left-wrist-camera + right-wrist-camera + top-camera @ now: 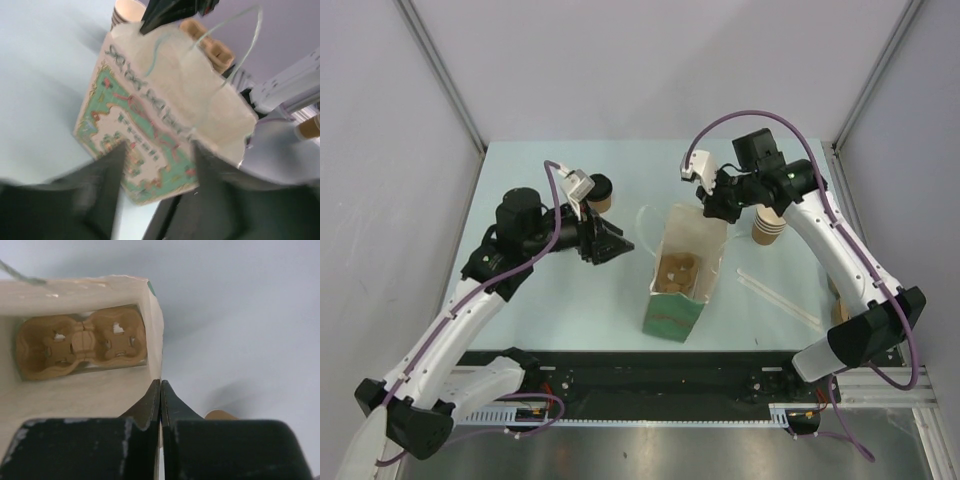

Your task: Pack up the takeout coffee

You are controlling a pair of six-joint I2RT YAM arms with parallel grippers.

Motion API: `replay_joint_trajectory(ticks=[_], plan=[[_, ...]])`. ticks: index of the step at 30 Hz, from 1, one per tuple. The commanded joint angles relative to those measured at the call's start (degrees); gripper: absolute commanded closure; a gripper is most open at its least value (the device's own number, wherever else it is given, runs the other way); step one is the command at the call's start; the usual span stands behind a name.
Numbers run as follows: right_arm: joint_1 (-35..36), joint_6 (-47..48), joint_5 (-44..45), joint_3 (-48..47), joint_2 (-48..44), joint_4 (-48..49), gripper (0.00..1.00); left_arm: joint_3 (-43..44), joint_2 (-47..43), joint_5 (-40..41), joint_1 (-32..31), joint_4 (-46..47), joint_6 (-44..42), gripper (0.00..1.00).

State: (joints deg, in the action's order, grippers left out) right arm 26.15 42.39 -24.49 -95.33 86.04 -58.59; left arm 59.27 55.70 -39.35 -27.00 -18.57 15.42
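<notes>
**Bag pinched at its rim, coffee waiting on the table**

The pale table (550, 300) carries everything. In the middle of it stands an open paper bag (668, 315), printed green on its near face, with a brown pulp cup carrier (82, 342) lying at the bottom.

The right gripper (160, 385) has reached over the bag's far right corner. Its two black fingers are pressed together with the bag's far wall caught between them.

The left gripper (618, 243) hangs just left of the bag, pointing at its side. Its jaws stand partly apart, about halfway, with nothing in them and no contact that I can make out.

The takeout coffee (601, 191) sits on the table at the far left of the bag, just beyond the left wrist. It is upright, black lid on top, long axis vertical. The left arm's wrist lies on the near side of it.

A stack of lidless tan cups (769, 226) stands right of the bag, just beside the right arm. A few thin pale sticks (782, 297) lie flat, nearer and to the right.
</notes>
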Motion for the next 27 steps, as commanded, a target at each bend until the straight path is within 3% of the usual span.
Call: replay_joint_trajectory(ticks=[1,7,15,22,27], plan=[[2.15,2.86,-2.49,-1.62,-2.28,3.56,1.0,-2.4,-4.19,2.26,0.11,-1.47,-4.87,0.01],[7.68,6.12,-0.57,2.16,-7.99,6.11,1.0,-1.79,-5.95,1.2,4.85,0.11,0.04,0.01],[13.75,5.25,7.52,2.96,-10.8,5.85,1.0,0.41,-5.61,8.33,11.87,-1.11,-0.39,0.01],[17.7,2.08,14.99,2.43,-10.19,4.71,1.0,12.16,7.47,16.32,13.12,-10.5,-8.72,0.0],[18.58,0.68,16.84,2.6,-9.58,5.32,1.0,15.54,13.29,10.01,13.47,-9.49,-11.46,0.01]])
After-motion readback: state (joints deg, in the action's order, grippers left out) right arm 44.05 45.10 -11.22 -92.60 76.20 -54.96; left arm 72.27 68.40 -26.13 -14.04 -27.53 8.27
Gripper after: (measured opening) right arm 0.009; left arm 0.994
